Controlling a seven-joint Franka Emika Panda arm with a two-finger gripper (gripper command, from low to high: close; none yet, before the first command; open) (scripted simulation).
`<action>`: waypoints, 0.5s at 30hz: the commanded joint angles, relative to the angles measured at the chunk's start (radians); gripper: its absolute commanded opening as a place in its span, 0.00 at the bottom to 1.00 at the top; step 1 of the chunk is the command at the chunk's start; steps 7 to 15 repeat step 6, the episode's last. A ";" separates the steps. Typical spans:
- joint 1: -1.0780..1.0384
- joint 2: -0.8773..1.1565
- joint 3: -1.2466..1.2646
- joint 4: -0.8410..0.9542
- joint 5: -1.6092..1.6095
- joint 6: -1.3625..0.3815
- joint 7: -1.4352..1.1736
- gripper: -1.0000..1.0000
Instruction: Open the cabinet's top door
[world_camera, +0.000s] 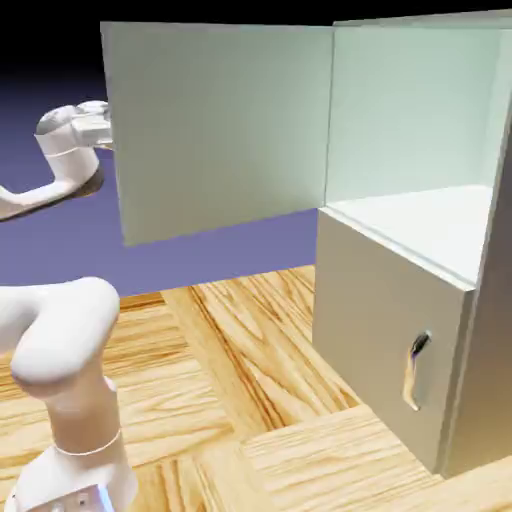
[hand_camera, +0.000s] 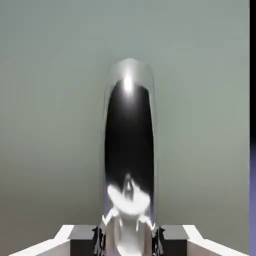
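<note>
Blue-violet backdrop (world_camera: 230, 258) showed behind the scene in the exterior view, turning black along the top, with a light wood-patterned surface (world_camera: 220, 350) across the lower part. The cabinet (world_camera: 385, 320) stood at the right of the frame, cut off by the right edge. Its top door (world_camera: 220, 130) was swung wide open, stretching from the cabinet's upper front edge across the top middle to the upper left. Beside it, the pale inside (world_camera: 415, 115) of the upper compartment was in sight at the upper right. Below, the lower door (world_camera: 385, 335) lay shut, its small curved handle (world_camera: 414, 370) upright at the lower right.

The white arm (world_camera: 70, 340) rose from the lower left corner, ran out past the left edge, and came back in at the upper left, where its end reached behind the top door's outer edge and was partly hidden.

In the hand view, the door's grey-green face filled most of the frame, with a narrow black and violet strip down the right edge. The long chrome handle (hand_camera: 129, 135) ran upright through the middle to the bottom edge, glossy with a dark reflection. There the claw (hand_camera: 128, 242) pinched it, one fingertip against each side.
</note>
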 joint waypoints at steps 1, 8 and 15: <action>-0.028 0.001 0.012 0.036 0.004 -0.029 -0.006 0.00; -0.169 0.005 0.058 0.217 0.021 -0.163 -0.042 0.00; -0.169 0.005 0.058 0.217 0.021 -0.163 -0.042 0.00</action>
